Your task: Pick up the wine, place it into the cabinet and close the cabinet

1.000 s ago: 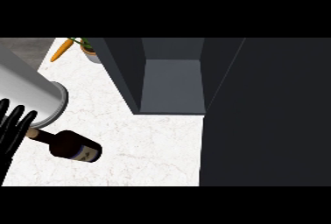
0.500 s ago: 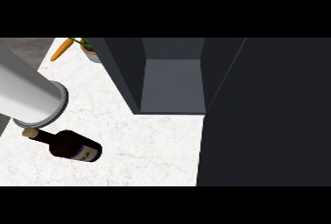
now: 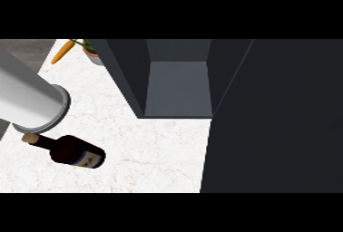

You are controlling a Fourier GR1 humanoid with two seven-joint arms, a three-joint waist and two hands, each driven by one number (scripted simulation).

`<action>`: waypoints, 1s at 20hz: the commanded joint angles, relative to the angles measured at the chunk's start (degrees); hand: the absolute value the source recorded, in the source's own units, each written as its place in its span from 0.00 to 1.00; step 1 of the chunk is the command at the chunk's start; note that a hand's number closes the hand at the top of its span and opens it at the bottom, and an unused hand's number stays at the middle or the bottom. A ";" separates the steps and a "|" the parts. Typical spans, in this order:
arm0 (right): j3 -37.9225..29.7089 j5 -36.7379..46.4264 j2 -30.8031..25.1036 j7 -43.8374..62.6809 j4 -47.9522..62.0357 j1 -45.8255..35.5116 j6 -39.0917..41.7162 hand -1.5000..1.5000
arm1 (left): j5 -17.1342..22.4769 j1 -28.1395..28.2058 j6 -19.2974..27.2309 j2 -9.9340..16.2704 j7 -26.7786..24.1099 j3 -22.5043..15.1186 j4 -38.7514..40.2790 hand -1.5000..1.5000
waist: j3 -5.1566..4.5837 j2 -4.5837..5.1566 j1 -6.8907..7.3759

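Head view: wine (image 3: 72, 152) standing on marble counter (image 3: 154, 154).

The wine bottle (image 3: 72, 152) stands upright on the counter (image 3: 154, 154) at the near left, its corked neck pointing up. A white cylinder stands at the left edge, just behind the bottle's neck. The cabinet (image 3: 178, 90) stands on the counter to the right of both, its inside open toward the near side. Its door (image 3: 281, 118) fills the right side. A carrot (image 3: 62, 52) and a plant pot (image 3: 92, 55) sit at the far left
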 commanded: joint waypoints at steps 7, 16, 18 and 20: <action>0.28 0.26 -0.94 14.40 -10.77 -7.12 -4.75 0.00 | 1.74 -4.12 2.07 1.58 4.04 1.33 -0.55 0.00 | -0.04 -0.08 -0.32; -4.42 -2.95 -2.72 19.30 -11.52 -10.71 -4.74 0.00 | -9.55 -3.12 1.85 -4.79 -1.16 -3.68 2.61 0.00 | 0.00 -0.01 -0.64; -2.34 -0.40 -2.10 18.96 -7.45 -14.33 -5.56 0.00 | -13.36 -6.82 4.70 -4.90 -0.31 -6.23 3.61 0.00 | 0.00 0.12 -0.60; -4.36 -2.06 -3.06 20.21 -8.33 -15.88 -5.41 0.00 | -10.25 -3.14 -1.11 -5.16 -2.58 -3.13 6.97 0.00 | -0.03 0.04 -0.36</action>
